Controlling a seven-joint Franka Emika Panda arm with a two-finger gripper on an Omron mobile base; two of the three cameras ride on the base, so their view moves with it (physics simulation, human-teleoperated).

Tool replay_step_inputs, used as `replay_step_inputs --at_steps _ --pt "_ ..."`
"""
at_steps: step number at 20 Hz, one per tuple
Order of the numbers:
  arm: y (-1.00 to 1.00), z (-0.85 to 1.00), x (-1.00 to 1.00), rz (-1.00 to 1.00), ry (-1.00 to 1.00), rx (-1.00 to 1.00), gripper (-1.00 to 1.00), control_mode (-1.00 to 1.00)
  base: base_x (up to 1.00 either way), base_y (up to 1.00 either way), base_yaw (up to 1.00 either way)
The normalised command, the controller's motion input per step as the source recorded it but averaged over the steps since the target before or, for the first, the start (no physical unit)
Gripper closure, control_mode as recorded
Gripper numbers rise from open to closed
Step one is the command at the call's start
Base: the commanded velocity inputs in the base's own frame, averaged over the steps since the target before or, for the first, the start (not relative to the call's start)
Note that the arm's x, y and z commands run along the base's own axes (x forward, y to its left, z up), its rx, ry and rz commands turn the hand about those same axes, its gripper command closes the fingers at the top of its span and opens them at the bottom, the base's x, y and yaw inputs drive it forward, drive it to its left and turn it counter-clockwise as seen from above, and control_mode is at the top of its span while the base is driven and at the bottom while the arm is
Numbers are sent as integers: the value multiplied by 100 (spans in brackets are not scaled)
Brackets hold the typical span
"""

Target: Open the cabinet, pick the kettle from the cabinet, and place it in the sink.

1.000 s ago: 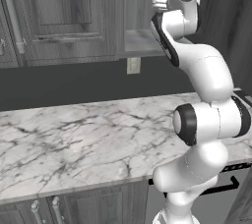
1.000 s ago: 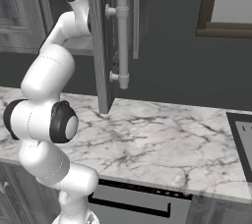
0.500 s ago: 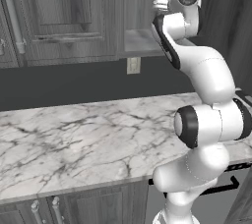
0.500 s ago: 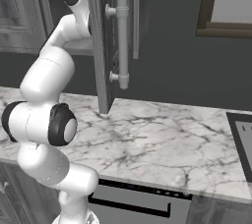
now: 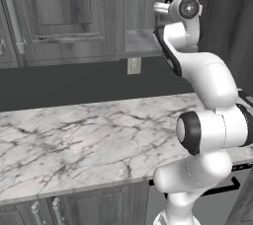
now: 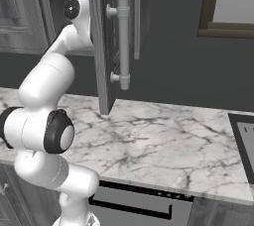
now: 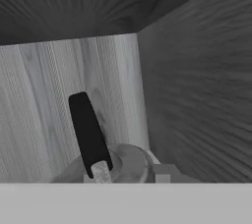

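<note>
The gripper's fingers cannot be made out, so whether they are parted or clamped on anything cannot be told — the hand view looks closely down on the kettle (image 7: 118, 166), its grey rounded body and dark arched handle (image 7: 88, 132) just beneath the hand. The kettle sits on the cabinet's pale shelf (image 7: 54, 105), near a dark inner wall. The white arm (image 5: 197, 71) reaches up into the open cabinet (image 5: 143, 21), its door (image 6: 101, 41) swung outward with the silver bar handle (image 6: 123, 41) showing — above the marble counter (image 6: 163, 141).

White marble counter (image 5: 74, 140) under dark grey wall (image 6: 173, 71); wall outlet (image 5: 133, 65) above it, wood-framed window (image 6: 225, 7) upper right, low cabinets (image 5: 44, 211) with short handles below.
</note>
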Motion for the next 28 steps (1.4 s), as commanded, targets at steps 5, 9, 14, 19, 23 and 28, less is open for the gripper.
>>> replay_step_inputs --at_steps 5,9,14,19,23,28 --pt "0 9 -16 0 -2 0 100 -100 0 0 0" --pt "5 22 -27 0 0 0 100 -100 0 0 0" --pt "7 18 -45 0 -2 0 100 -100 0 0 0" --pt "13 6 -53 0 -6 0 100 -100 0 0 0" --pt "15 0 -56 0 -7 0 100 -100 0 0 0" --pt "15 3 -54 0 -1 0 100 -100 0 0 0"
